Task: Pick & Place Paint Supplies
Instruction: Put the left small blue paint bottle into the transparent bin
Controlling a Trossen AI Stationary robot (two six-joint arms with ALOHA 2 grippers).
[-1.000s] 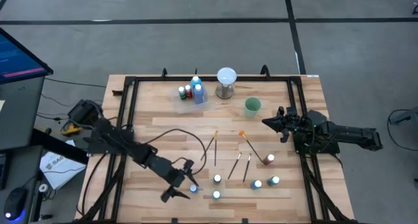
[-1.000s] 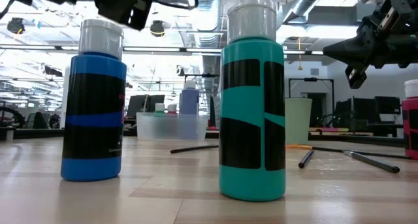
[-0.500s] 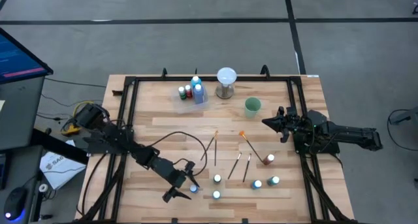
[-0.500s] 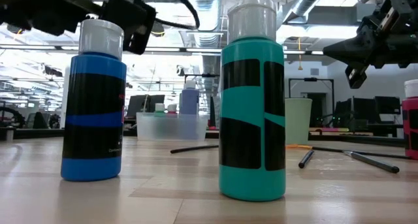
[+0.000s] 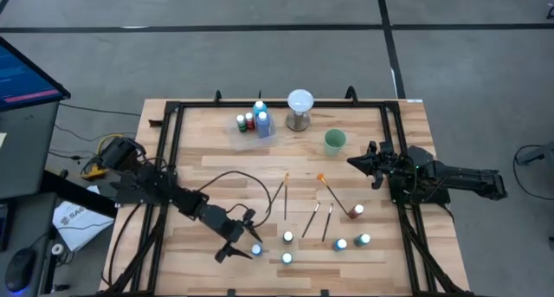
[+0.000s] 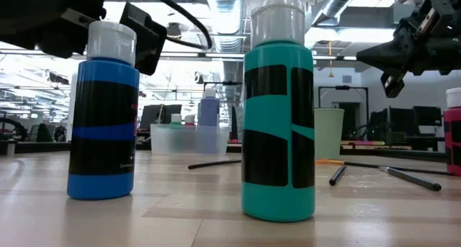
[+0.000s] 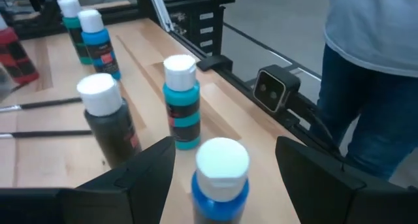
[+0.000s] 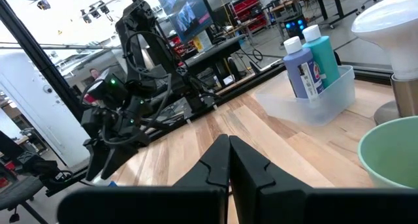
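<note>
Blue-bodied bottle (image 7: 221, 178) with a white cap stood at the table's near edge, between the part-open fingers of the left gripper (image 5: 239, 238); nothing held yet; over the last second the arm had drawn in and sunk from above the cap to straddle it, as the low view's dark finger (image 6: 144, 32) behind the cap showed; judged as the approach finished, closing being next.

Right gripper (image 5: 355, 162) hung shut and empty at the table's right side, unmoved.

Counts from the high view: five bottles loose in the near row and one red bottle (image 5: 357, 211) standing just behind it; about four more standing in the clear tray (image 5: 270, 132) at the far side, exact number hard to tell; five brushes (image 5: 285, 198) scattered mid-table; one green cup (image 5: 335, 141); one white globe (image 5: 299, 100) on its base.
</note>
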